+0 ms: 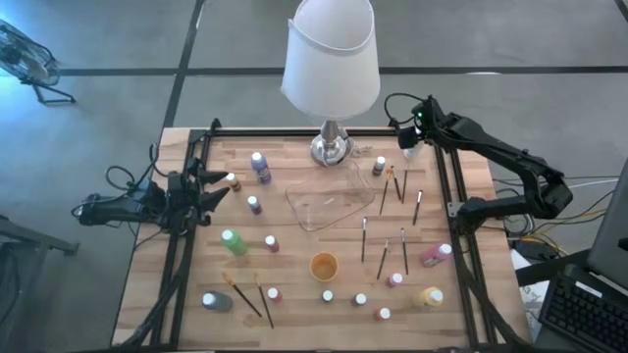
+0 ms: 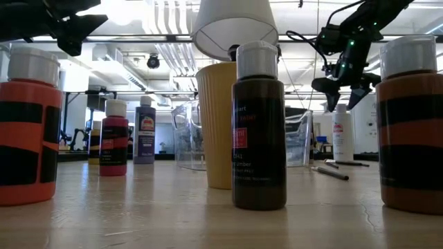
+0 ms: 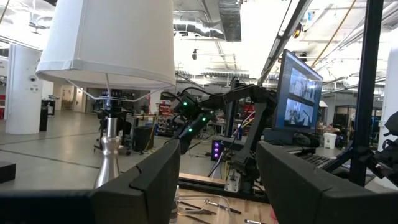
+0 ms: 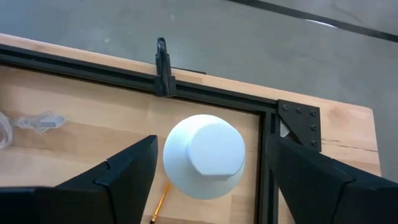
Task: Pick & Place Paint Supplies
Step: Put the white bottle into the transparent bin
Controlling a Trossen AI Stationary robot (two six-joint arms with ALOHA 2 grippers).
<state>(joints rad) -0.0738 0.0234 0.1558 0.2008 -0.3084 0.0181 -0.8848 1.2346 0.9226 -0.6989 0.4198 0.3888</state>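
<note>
Small white-capped paint bottles stand scattered over the wooden table, among them a purple one (image 1: 260, 165) and a green one (image 1: 234, 242). Thin dark brushes (image 1: 384, 250) lie flat on the right half. My right gripper (image 1: 411, 138) (image 4: 212, 142) hangs open, pointing down, over a white bottle (image 1: 409, 153) (image 4: 204, 155) at the far right corner. Its fingers stand apart on either side of the cap; in the low view it (image 2: 342, 88) is above that bottle (image 2: 341, 133). My left gripper (image 1: 220, 186) (image 3: 217, 180) is open and level at the left edge, high above the table.
A lamp with a white shade (image 1: 331, 59) stands at the far middle on a silver base (image 1: 331, 149). A clear plastic tray (image 1: 306, 208) lies mid-table, with an orange cup (image 1: 324, 266) nearer. A black frame rail (image 1: 454, 211) runs along the table's edges.
</note>
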